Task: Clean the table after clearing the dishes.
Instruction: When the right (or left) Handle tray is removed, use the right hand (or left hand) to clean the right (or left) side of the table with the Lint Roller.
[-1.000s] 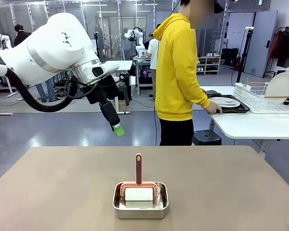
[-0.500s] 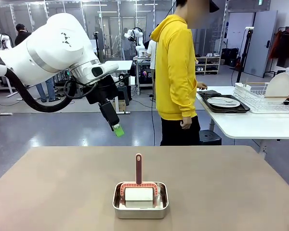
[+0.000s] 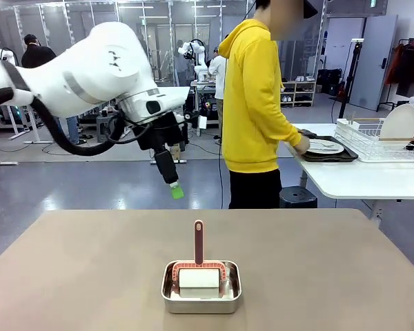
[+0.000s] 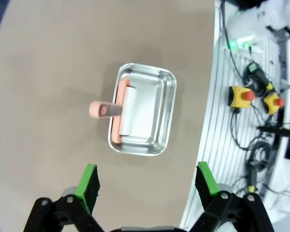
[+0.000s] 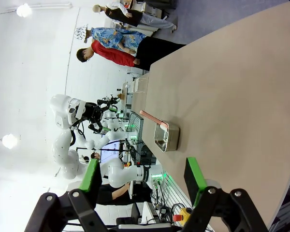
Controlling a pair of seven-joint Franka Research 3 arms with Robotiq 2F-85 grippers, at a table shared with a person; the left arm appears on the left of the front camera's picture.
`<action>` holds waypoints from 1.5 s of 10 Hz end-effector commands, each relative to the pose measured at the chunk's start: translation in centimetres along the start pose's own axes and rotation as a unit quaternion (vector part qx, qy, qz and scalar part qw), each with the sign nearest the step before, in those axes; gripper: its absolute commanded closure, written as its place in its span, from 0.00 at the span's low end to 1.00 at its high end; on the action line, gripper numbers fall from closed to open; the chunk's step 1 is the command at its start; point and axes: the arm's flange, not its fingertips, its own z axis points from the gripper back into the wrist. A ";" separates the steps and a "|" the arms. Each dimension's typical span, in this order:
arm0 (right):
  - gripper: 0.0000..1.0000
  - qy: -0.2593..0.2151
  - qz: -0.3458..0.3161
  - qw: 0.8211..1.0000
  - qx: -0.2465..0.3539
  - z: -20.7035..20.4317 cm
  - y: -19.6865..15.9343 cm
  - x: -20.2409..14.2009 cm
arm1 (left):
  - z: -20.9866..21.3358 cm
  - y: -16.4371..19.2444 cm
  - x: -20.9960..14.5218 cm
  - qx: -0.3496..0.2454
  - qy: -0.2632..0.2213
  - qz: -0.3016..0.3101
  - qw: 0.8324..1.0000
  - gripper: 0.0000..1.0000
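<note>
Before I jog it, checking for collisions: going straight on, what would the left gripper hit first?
Likely the steel pan with the pink-handled tool, which the open left gripper faces; depth is unclear, so perhaps bare table first.

The pan (image 3: 167, 295) sits on the desk (image 3: 69, 276), near its front edge and about midway across. In the pan lies a roller tool (image 3: 199, 276) — its handle stands upright at the pan's far wall. Behind the pan and a little to its left, the left gripper (image 3: 174, 189) hangs above the desk. Behind the pan to its right, beyond the desk, stands a person (image 3: 252, 103). Farther right of the pan a smaller desk (image 3: 359, 183) carries a tray (image 3: 338, 157) with a plate (image 3: 324, 145) on it — a dish rack (image 3: 369, 138) stands just beside the tray.
</note>
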 end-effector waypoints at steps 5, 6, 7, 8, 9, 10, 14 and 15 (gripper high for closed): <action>0.13 -0.004 0.000 1.000 0.006 -0.4 0.4 -0.6 | -5.4 2.5 4.7 0.008 0.092 -0.092 0.991 0.00; 0.13 -0.004 0.000 1.000 0.006 -0.4 0.4 -0.6 | -6.4 2.6 4.9 0.012 0.096 -0.089 0.991 0.00; 0.13 -0.004 0.000 1.000 0.006 -0.4 0.4 -0.6 | -7.5 3.0 5.1 0.011 0.103 -0.077 0.992 0.00; 0.13 -0.004 0.000 1.000 0.006 -0.4 0.4 -0.6 | -8.7 3.4 5.1 0.012 0.108 -0.071 0.992 0.00; 0.13 -0.004 0.000 1.000 0.006 -0.4 0.4 -0.6 | -10.0 3.6 5.3 0.008 0.108 -0.075 0.991 0.00; 0.13 -0.004 0.000 1.000 0.006 -0.4 0.4 -0.6 | -10.9 3.9 5.3 0.016 0.100 -0.090 0.991 0.00; 0.13 -0.004 0.000 1.000 0.006 -0.4 0.4 -0.6 | -13.6 5.5 5.5 0.018 0.128 -0.084 0.988 0.00; 0.13 -0.004 0.000 1.000 0.006 -0.4 0.4 -0.6 | -13.9 5.6 5.3 0.013 0.130 -0.083 0.988 0.00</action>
